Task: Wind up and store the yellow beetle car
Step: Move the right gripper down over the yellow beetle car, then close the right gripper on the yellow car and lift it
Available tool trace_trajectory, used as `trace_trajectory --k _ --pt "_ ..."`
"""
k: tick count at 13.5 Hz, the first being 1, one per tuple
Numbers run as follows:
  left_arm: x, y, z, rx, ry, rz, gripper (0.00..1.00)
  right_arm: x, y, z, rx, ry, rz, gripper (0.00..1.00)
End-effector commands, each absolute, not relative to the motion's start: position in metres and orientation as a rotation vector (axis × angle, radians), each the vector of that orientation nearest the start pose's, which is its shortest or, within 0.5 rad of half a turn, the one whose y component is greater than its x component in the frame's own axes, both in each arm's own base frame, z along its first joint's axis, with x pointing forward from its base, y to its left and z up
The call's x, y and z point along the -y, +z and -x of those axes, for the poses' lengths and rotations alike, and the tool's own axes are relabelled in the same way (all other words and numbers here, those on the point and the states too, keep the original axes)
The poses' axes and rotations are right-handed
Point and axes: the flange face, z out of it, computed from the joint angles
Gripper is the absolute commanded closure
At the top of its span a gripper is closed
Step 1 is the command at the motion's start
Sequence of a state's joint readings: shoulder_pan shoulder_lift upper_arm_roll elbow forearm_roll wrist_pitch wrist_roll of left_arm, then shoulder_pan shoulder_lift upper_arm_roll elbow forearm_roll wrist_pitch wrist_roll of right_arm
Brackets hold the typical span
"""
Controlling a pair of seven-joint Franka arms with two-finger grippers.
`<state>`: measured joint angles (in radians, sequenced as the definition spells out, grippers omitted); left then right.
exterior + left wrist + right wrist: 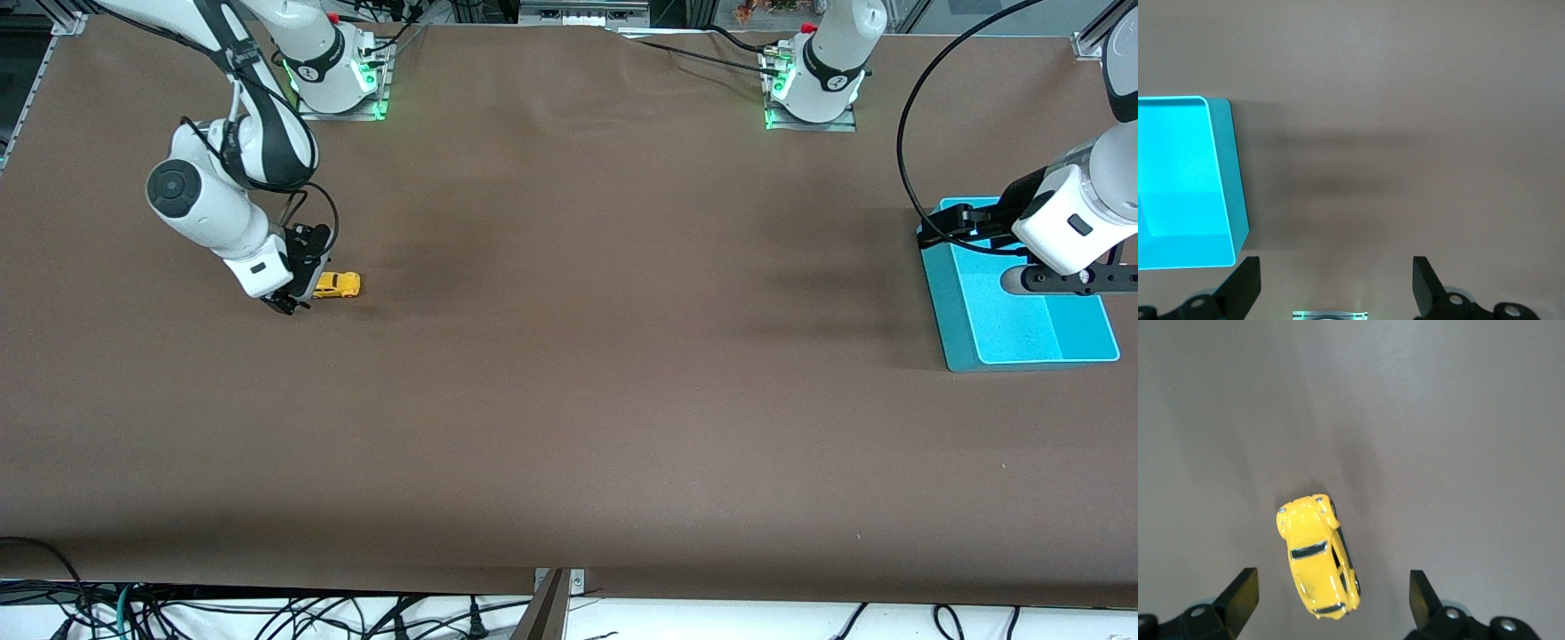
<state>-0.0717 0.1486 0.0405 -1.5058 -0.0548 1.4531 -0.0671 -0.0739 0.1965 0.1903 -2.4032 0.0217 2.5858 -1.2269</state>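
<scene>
Brown table (pixel 569 400) held one yellow beetle car (pixel 337 284) toward the right arm's end, sitting on its wheels just beside the low right gripper (pixel 286 303), whose fingers were spread wide w/ the car's rear between them, untouched. One turquoise bin (pixel 965 347) at the left arm's end looked empty; left gripper (pixel 942 222) hung over its rim, fingers wide, holding nothing.

Brown surface (pixel 569 400) is seen wrinkled slightly along its farthest edge. A turquoise bin (pixel 969 333) — open-topped, rectangular — is set at the left arm's end (pixel 1235 200). Loose cables (pixel 267 618) are bunched below the nearest edge — a grey bracket (pixel 556 587) is fixed there mid-edge.
</scene>
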Motion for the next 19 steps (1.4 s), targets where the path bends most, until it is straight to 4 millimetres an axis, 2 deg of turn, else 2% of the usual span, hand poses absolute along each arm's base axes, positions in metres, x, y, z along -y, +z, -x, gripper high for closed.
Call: trace_trajectory --k 1,3,4,5,7,9,10,11,13,16,19 --pt "0.024 0.567 -0.585 0.022 0.309 3.151 0.00 -0.056 0.216 -0.478 1.959 -0.060 2.409 0.00" --pt "0.024 0.566 -0.585 0.025 0.312 3.150 0.00 -0.055 0.203 -0.467 1.975 -0.081 2.406 0.00" --pt "0.024 0.566 -0.585 0.025 0.312 3.150 0.00 -0.056 0.201 -0.466 1.977 -0.084 2.405 0.04" --pt "0.024 0.566 -0.585 0.025 0.312 3.150 0.00 -0.056 0.199 -0.466 1.976 -0.083 2.404 0.12" --pt "0.024 0.566 -0.585 0.025 0.312 3.150 0.00 -0.055 0.197 -0.465 1.970 -0.077 2.405 0.36" --pt "0.024 0.566 -0.585 0.025 0.312 3.152 0.00 -0.055 0.197 -0.466 1.971 -0.079 2.405 0.65" --pt "0.025 0.566 -0.585 0.027 0.312 3.153 0.00 -0.055 0.198 -0.466 1.969 -0.079 2.407 0.91" --pt "0.025 0.566 -0.585 0.027 0.312 3.153 0.00 -0.055 0.199 -0.467 1.969 -0.081 2.408 0.98" --pt "0.025 0.566 -0.585 0.030 0.313 3.155 0.00 -0.063 0.210 -0.477 1.994 -0.114 2.402 1.00" --pt "0.026 0.566 -0.585 0.032 0.313 3.156 0.00 -0.098 0.229 -0.498 2.053 -0.171 2.350 1.00" --pt "0.026 0.567 -0.585 0.029 0.311 3.158 0.00 -0.110 0.215 -0.503 2.061 -0.162 2.312 1.00"
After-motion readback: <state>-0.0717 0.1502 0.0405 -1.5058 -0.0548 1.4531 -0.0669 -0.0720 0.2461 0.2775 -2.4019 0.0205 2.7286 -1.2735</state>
